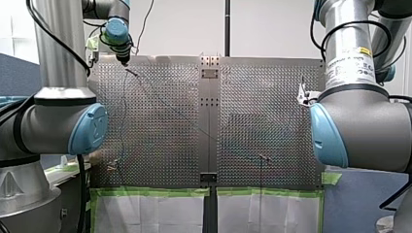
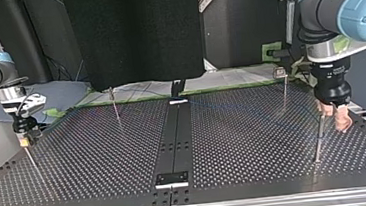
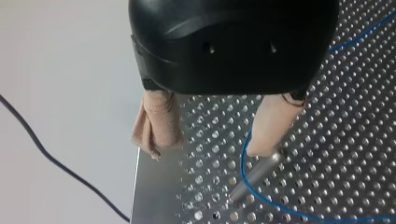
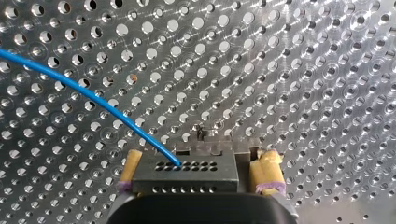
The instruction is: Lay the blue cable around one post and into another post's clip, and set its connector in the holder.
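Observation:
In the left wrist view my left gripper is open, beige pads apart and nothing between them. A slim metal post stands just under one pad, and the blue cable curves around it. In the top view this gripper hangs by that post at the right. My right gripper has yellow pads either side of the black connector, with a gap at one pad. The blue cable enters the connector. A metal holder part shows just ahead of it.
Two more thin posts stand at the far side of the perforated table; the one at the far right carries a small clip on top. A black strip runs down the table's middle. Green tape runs along the table's far edge.

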